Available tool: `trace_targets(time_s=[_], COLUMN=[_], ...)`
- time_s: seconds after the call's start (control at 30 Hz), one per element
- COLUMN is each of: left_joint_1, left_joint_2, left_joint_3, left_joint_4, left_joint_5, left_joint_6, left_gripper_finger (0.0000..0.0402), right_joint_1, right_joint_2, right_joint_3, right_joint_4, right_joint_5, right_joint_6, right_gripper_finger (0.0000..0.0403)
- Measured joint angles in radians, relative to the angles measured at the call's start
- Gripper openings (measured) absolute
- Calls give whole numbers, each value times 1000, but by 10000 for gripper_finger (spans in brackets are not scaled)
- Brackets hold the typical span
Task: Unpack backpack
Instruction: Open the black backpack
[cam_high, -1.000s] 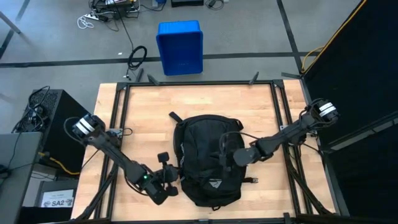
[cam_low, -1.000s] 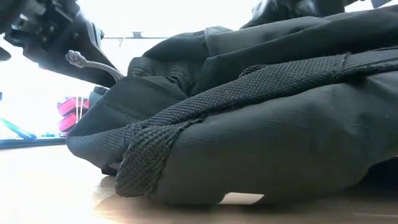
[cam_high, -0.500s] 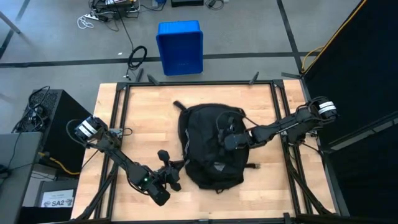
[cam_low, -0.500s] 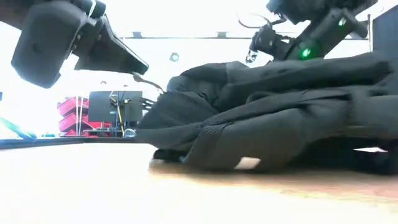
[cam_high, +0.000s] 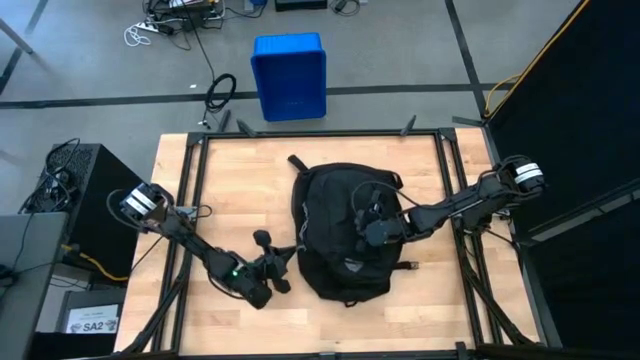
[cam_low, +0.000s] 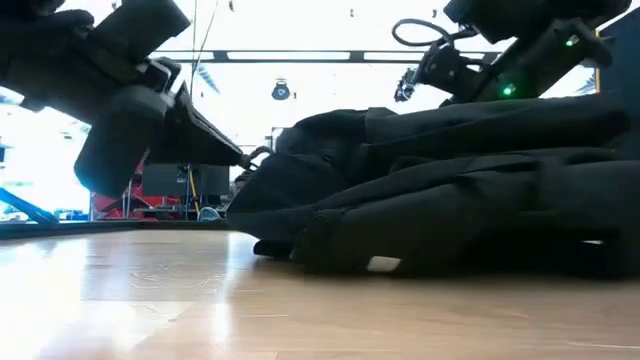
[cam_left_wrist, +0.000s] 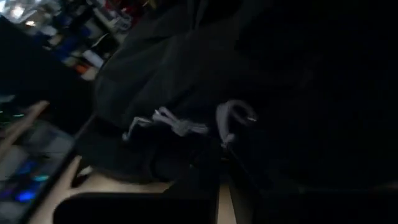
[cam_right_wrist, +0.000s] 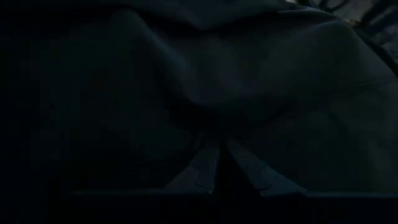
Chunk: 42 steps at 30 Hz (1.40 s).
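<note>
The black backpack lies flat on the wooden table, near its middle, and fills the right of the low view. My right gripper reaches in from the table's right and sits on the backpack's upper face, shut on its fabric. My left gripper is low at the backpack's left side, close to its lower left edge, and shows on the left of the low view. The left wrist view shows dark fabric and white zipper pull cords. My right gripper pinches a raised fold of fabric on the backpack's upper face, near its middle, between the two fingers. It comes slanting down from the table's right. The backpack stays flat with its underside on the table.
A blue plastic bin stands on the floor beyond the table's far edge. Black frame rails run along the table's sides. Bare wood lies left of the backpack and along the near edge.
My right gripper has drawn back toward the table's far edge and a little to the right. The backpack has slid with it along the table, away from the near edge. My left gripper has moved up the table toward the backpack's left side.
</note>
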Motion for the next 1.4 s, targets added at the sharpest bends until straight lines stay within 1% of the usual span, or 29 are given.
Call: trace_targets(time_s=[0.17, 0.23, 0.3, 0.47, 0.53, 0.6, 0.67, 0.73, 0.8, 0.93, 1.13, 1.2, 1.33, 1.4], left_joint_1=[18, 26, 32, 72, 96, 116, 136, 156, 178, 231, 301, 314, 320, 314], left_joint_2=[-59, -63, -63, -62, -62, -62, -62, -62, -62, -62, -62, -62, -61, -61], left_joint_3=[-171, -225, -267, -314, -322, -325, -325, -325, -325, -325, -323, -317, -294, -275], left_joint_4=[511, 651, 714, 707, 704, 704, 700, 692, 693, 691, 690, 685, 683, 681], left_joint_5=[179, 192, 173, 150, 148, 148, 161, 197, 251, 335, 430, 474, 517, 555], left_joint_6=[224, 250, 250, 247, 269, 340, 450, 566, 616, 628, 739, 765, 772, 773], left_gripper_finger=[0, 0, 0, 0, 0, 0, 0, 0, 0, 2, 12, 18, 30, 36], right_joint_1=[23, 29, 31, 32, 32, 32, 32, 32, 32, 32, 32, 32, 34, 36], right_joint_2=[1, 1, 1, 2, 2, 2, 2, 2, 3, 3, 4, 4, 4, 4], right_joint_3=[-1, -1, -1, -1, -1, -2, -2, -2, -3, -3, -4, -4, -4, -4], right_joint_4=[-1, -1, -1, -1, 0, 0, 1, 4, 10, 22, 47, 56, 64, 66], right_joint_5=[-6, -8, -11, -12, -12, -12, -12, -13, -13, -12, -12, -14, -14, -14], right_joint_6=[-5, -6, -6, -6, -6, -6, -5, -5, -5, -6, -8, -8, -29, -32], right_gripper_finger=[1, 2, 3, 1, 2, 3, 4, 2, 1, 4, 1, 2, 6, 6])
